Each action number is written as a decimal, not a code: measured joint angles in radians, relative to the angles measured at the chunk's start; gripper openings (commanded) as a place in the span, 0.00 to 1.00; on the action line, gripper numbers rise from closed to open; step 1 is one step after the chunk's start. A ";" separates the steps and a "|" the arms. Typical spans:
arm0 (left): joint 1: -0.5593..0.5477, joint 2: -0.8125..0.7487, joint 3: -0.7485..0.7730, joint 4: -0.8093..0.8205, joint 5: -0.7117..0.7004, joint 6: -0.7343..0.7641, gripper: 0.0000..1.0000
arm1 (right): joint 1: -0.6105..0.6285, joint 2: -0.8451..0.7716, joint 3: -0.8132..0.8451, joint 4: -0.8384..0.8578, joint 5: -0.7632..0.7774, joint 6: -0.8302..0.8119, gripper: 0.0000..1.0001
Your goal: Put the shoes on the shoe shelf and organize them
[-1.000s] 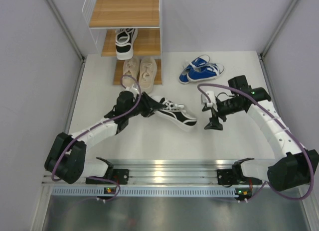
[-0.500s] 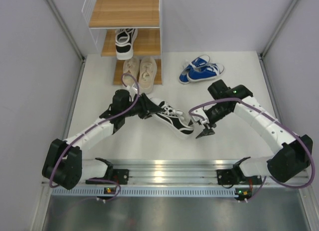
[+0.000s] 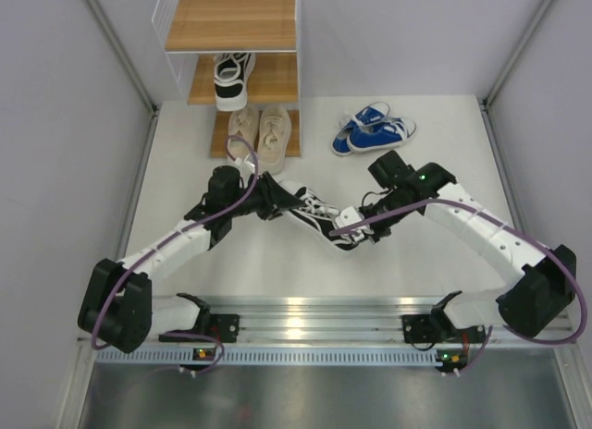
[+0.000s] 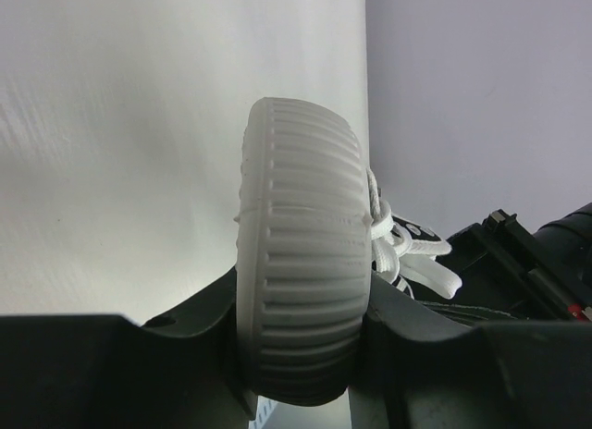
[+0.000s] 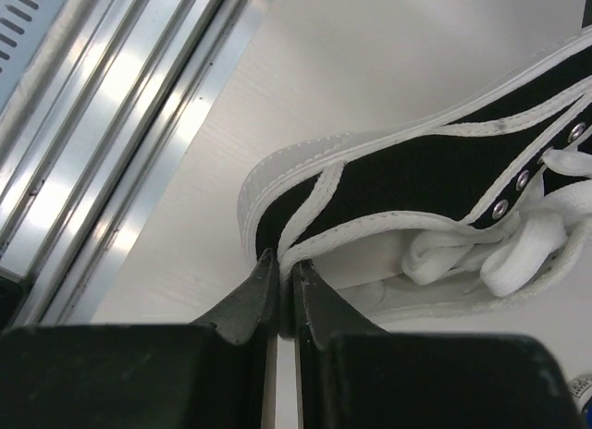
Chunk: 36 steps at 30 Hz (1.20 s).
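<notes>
Shoe shelf (image 3: pixel 231 22): black-and-white sneaker (image 3: pixel 231 78), beige pair (image 3: pixel 261 131); left end effector (image 3: pixel 275 201), right end effector (image 5: pixel 285 274) both clamped on loose mate (image 3: pixel 319 218).

Right gripper (image 3: pixel 357 227): came across from my right side to the black-and-white shoe (image 3: pixel 317 216) | jaws: were spread wide, now pinched on its collar rim | shoe: turned, far end now angled nearer my bases.
</notes>
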 measured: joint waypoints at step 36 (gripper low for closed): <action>0.016 -0.941 0.101 -0.779 -1.000 0.412 0.98 | 0.185 0.569 1.022 0.286 0.465 0.566 0.00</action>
